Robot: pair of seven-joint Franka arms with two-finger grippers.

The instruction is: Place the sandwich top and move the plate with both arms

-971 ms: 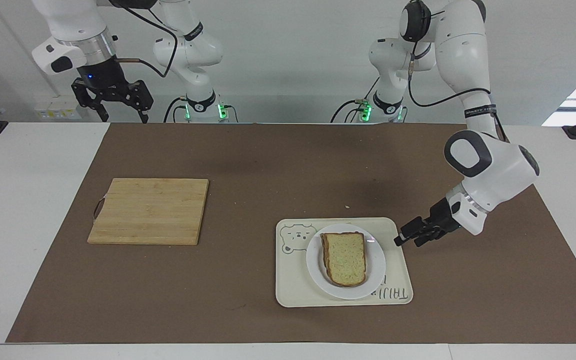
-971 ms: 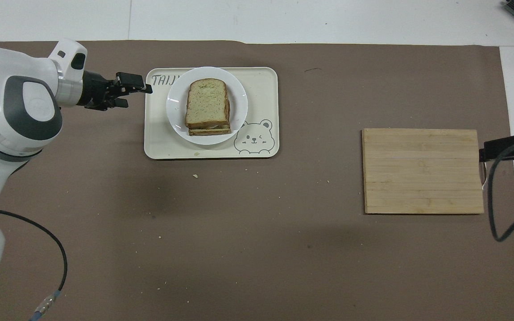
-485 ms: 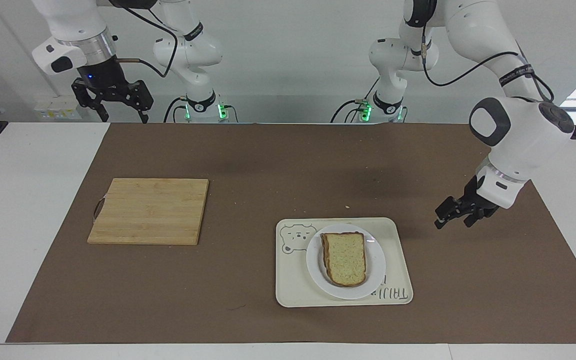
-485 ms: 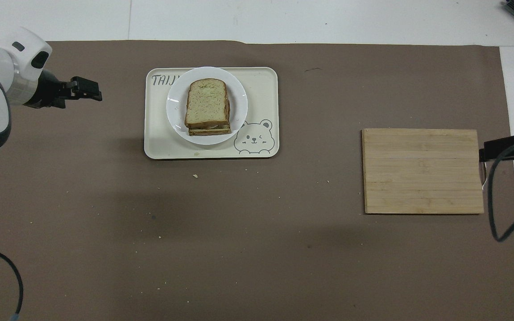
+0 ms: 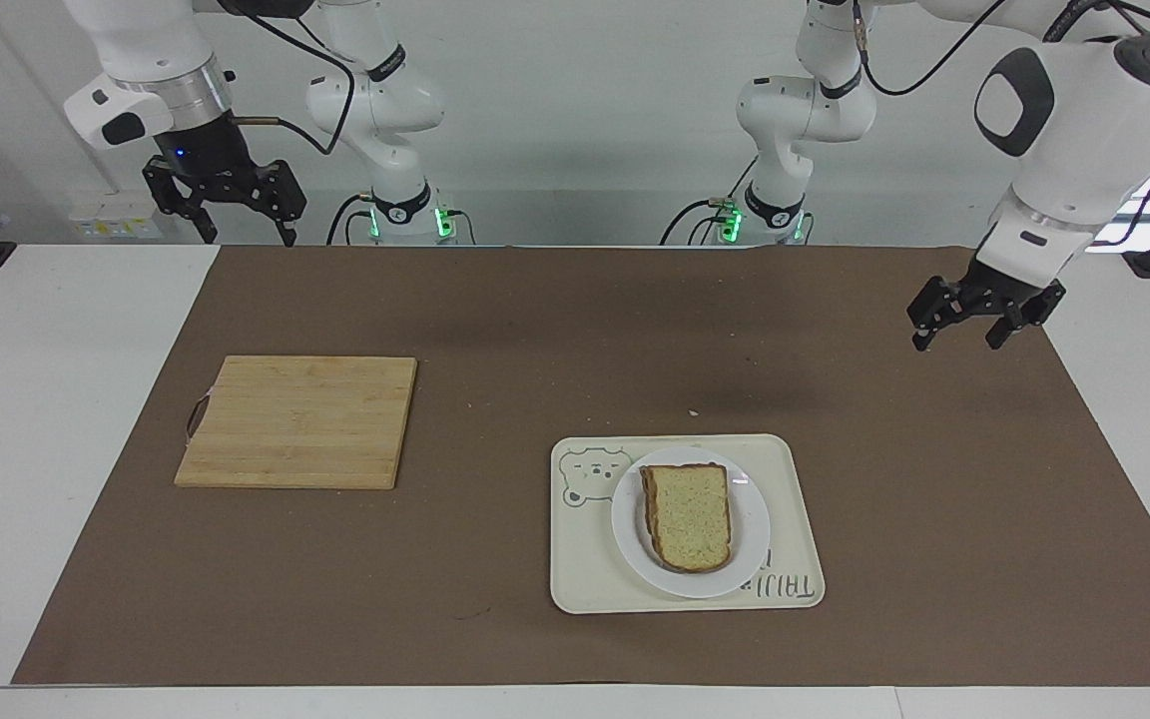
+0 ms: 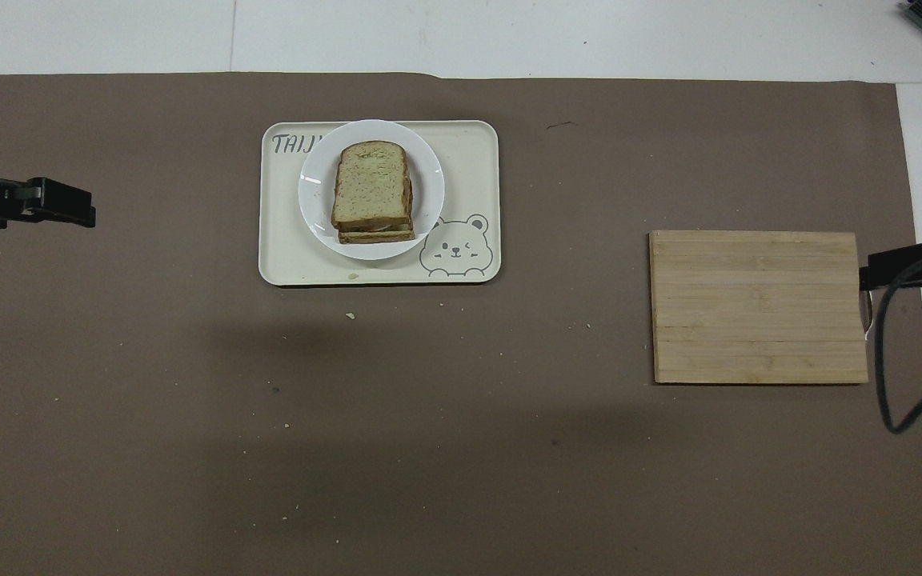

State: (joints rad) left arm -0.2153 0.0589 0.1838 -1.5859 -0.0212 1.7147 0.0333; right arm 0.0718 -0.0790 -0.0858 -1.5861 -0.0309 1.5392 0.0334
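A: While the top slice [image 5: 690,514] sits on the stacked sandwich, square on the plate [image 5: 755,539], the placing looks done. Plate rests on the cream tray [image 5: 585,579], which lies farther from the robots than the cutting board [image 5: 297,421] and toward the left arm's end of the surface [image 5: 535,320].

B: Pincers?

A: Left pincer [image 5: 984,322] hangs over the mat's edge at its own end, well apart from the tray, fingers spread wide, nothing in them. Right pincer [image 5: 226,205] waits up near its base, also spread wide and empty.

B: So the plate move is next. How to do it well?

A: My read: both arms come in low from either end of the plate and take the rim, not the bread. Keep the fingers flat to the tray so they slip under the lip. Close together, lift together, keep it level.

B: Risk?

A: Uneven lift tips the stack; the top slice only rests there. The plate's rim lies close to the tray's edge by the printed lettering [image 6: 294,144], so room there is tight.
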